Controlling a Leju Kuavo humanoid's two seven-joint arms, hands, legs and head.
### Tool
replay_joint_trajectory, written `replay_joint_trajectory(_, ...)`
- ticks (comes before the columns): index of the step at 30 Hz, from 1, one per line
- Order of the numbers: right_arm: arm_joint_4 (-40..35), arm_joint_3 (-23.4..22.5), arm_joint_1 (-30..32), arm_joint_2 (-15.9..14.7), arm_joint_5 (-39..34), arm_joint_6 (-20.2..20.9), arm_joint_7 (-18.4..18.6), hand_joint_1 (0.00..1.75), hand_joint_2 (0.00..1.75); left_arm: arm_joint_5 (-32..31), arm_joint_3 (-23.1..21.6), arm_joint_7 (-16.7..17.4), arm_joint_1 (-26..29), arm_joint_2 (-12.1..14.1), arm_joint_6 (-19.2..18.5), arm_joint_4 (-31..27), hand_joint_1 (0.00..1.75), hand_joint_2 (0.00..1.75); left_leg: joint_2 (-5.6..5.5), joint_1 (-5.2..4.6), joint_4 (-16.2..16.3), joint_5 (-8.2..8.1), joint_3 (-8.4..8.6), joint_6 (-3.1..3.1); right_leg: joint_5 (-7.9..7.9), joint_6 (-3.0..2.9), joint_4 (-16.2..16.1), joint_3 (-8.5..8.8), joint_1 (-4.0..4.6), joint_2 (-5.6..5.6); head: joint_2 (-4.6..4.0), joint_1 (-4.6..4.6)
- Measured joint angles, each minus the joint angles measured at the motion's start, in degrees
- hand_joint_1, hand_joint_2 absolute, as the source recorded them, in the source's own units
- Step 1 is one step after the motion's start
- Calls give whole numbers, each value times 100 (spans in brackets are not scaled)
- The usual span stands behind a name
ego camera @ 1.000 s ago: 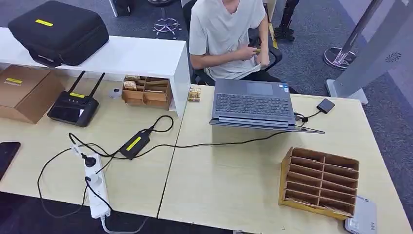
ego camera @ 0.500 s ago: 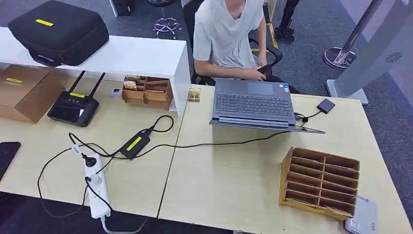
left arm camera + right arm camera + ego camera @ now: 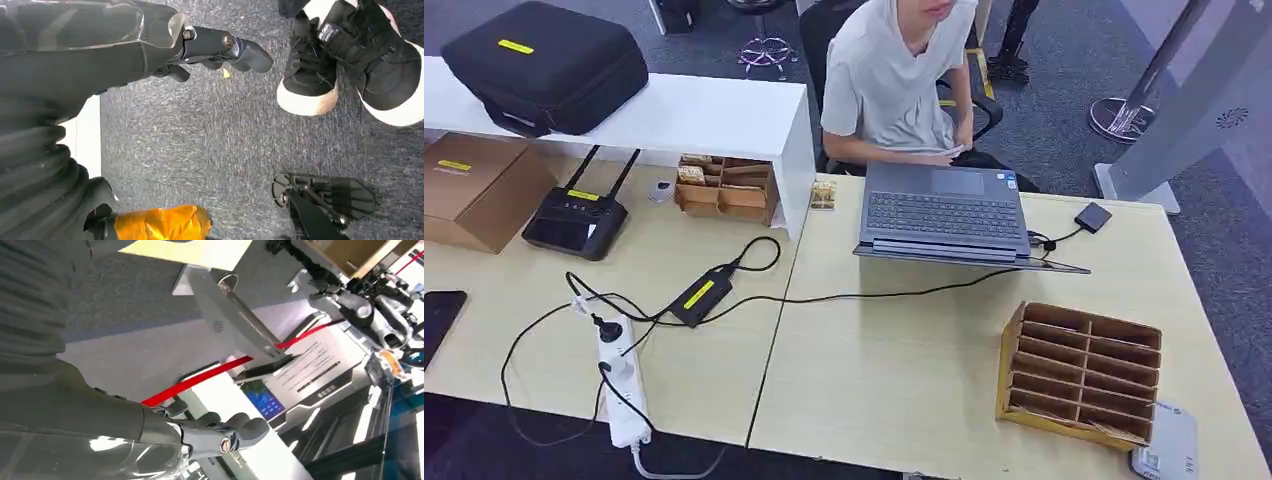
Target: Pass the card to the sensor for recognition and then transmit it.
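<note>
Pale wood tabletop (image 3: 904, 380), two sections butted side by side, with grey carpet beyond: your working area, seen from the head view. Listed on it, for your reference: a wooden card rack (image 3: 1079, 372) with slotted compartments at the near right; a flat grey sensor pad (image 3: 1167, 452) just beside the rack at the tabletop's near right corner; an open laptop (image 3: 944, 212) at the far side with a small black adapter (image 3: 1092, 216) to its right; a black power brick (image 3: 699, 295) and a white power strip (image 3: 621, 385) trailing cables on the left section; a router (image 3: 576, 218), a cardboard box (image 3: 469, 185) and a small wooden tray (image 3: 726, 188) further back; a black case (image 3: 544, 65) on the white shelf (image 3: 704, 115). A person (image 3: 894, 85) sits behind the laptop. Your left hand (image 3: 220, 47) hangs over the carpet with fingers loosely curled and nothing in them; your right hand (image 3: 220, 432) is raised above tabletop level, fingers gently bent, holding nothing. Whether the rack holds a card you cannot tell from here. Progress: judged as not begun. Remaining: take a card, present it to the sensor pad, hand it over.
</note>
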Motion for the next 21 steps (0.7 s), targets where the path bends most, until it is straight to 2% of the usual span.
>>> replay_joint_trajectory(1, -7, 166, 12, -28, 83, -142, 55, 0, 175, -4, -11, 2, 1, -7, 55, 0, 0, 175, 1, 0, 0, 0, 1, 0, 0, 0, 0, 0, -1, 1, 0, 0)
replay_joint_trajectory(5, -37, 741, 42, -122, 264, -450, 131, 0, 175, -46, -68, 41, -2, -28, 126, 0, 0, 175, -2, 0, 1, 0, -2, 0, 0, 0, -1, 0, -2, -3, 0, 2)
replay_joint_trajectory(8, -39, 1209, 0, -284, 253, -808, 424, 0, 175, -112, -90, 46, -2, -37, 126, 0, 0, 175, 1, -1, 0, 0, -4, 0, 1, 0, 0, 2, -2, 3, 0, 0)
replay_joint_trajectory(10, -7, 1677, -144, -467, 105, -836, 727, 0, 175, -140, -120, 46, -7, -37, 126, 0, 0, 175, 11, -1, 1, 0, -3, 0, 2, -2, 0, -1, -3, 12, 0, 0)
replay_joint_trajectory(12, 48, 2052, -307, -665, 54, -869, 868, 0, 175, -162, -138, 46, -16, -39, 126, 0, 0, 175, 11, -1, 2, 1, 3, 1, 3, -2, -1, -1, -3, 9, 0, 2)
replay_joint_trajectory(17, 221, 2669, -706, -1003, 299, -996, 999, 0, 175, -223, -212, 55, -11, -37, 124, 0, 0, 175, 7, -2, 2, 8, -2, 3, 7, -5, 1, 0, -2, 2, 0, 0)
replay_joint_trajectory(21, 363, 3088, -1060, -1132, 476, -1099, 1082, 0, 175, -271, -245, 63, -15, -37, 120, 0, 0, 175, 6, -1, 2, 9, -2, 2, 7, -5, 1, -1, 0, 2, 0, 0)
